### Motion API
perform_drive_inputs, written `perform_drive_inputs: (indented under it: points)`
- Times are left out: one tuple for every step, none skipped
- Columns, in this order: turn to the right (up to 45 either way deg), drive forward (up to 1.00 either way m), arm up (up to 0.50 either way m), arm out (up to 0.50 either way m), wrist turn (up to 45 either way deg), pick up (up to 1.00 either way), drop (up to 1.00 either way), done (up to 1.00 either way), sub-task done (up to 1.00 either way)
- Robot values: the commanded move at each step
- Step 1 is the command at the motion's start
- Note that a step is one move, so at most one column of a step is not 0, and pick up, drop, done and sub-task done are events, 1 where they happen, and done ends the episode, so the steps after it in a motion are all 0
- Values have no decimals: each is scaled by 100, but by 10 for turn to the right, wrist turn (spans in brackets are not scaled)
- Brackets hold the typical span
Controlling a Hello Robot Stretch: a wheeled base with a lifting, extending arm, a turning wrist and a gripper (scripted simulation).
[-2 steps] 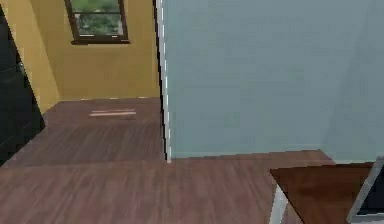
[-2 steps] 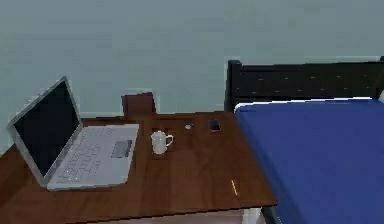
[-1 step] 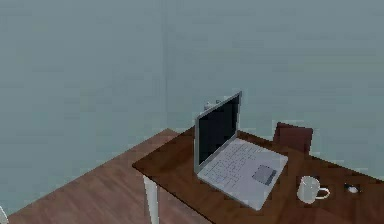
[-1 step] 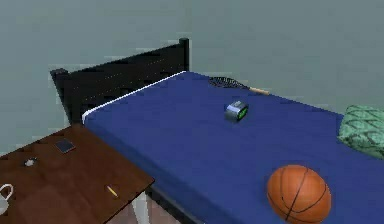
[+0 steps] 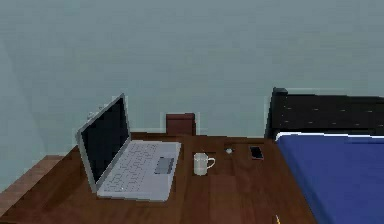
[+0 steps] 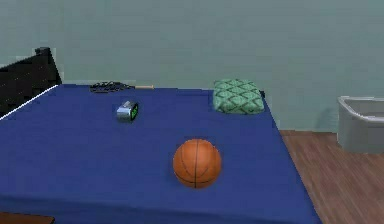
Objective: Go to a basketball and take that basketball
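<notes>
One orange basketball [image 6: 197,163] rests on the blue bed [image 6: 60,150], toward its near edge and well apart from the green patterned pillow [image 6: 238,96] at the far corner. A small grey-green object [image 6: 127,111], possibly an alarm clock, lies mid-bed. In the forward view, an open laptop [image 5: 125,155] and a white mug [image 5: 203,164] stand on a wooden desk [image 5: 240,190]. State of the gripper: cannot tell.
</notes>
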Motion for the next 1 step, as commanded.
perform_drive_inputs:
  points:
    - [0, 0, 50, 0, 0, 0, 0, 0, 0]
